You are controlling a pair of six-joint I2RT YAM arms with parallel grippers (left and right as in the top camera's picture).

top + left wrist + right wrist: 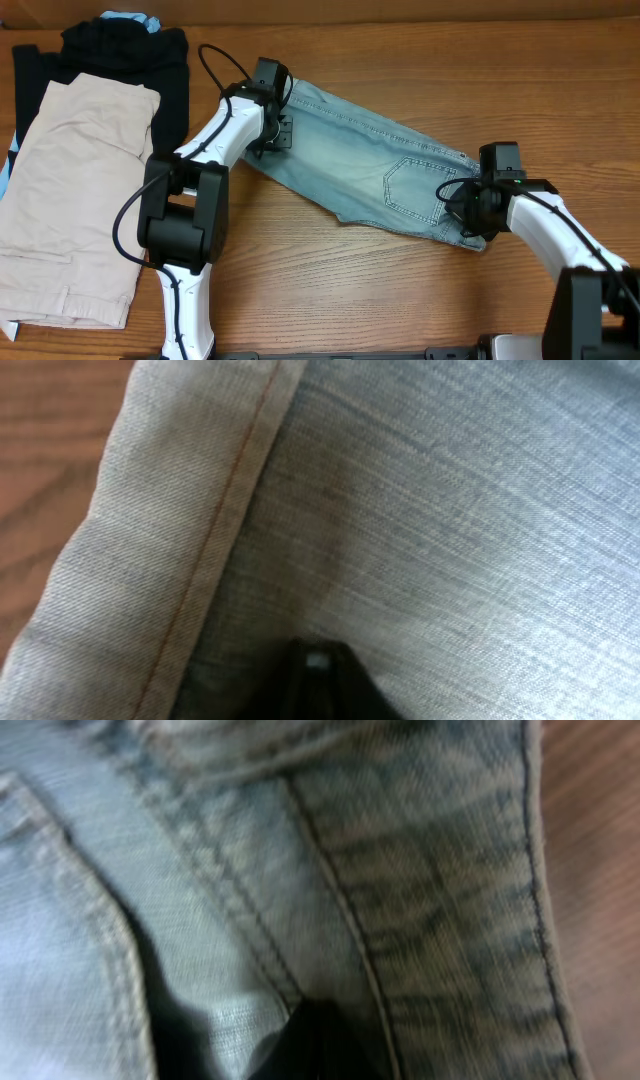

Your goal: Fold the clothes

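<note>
Reaching inward from opposite sides, both arms sit low on the denim shorts (360, 165), which lie diagonally on the table (400, 300): left gripper (274, 135) at the cuff, right gripper (458, 203) at the waistband; I cannot tell either's jaw state

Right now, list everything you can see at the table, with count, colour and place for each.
denim shorts: one, faded light blue, mid-table, slanting from upper left to lower right
beige shorts: one, beige, left side, lying on the black garment
black garment: one, black, far left, under the beige shorts
blue cloth: one scrap showing, light blue, top left behind the black garment
table: one, brown wood, under everything
left arm: one, white and black, left of centre
right arm: one, white and black, lower right
left pincer: one, black, at the denim shorts' upper-left end
right pincer: one, black, at their lower-right end
</note>
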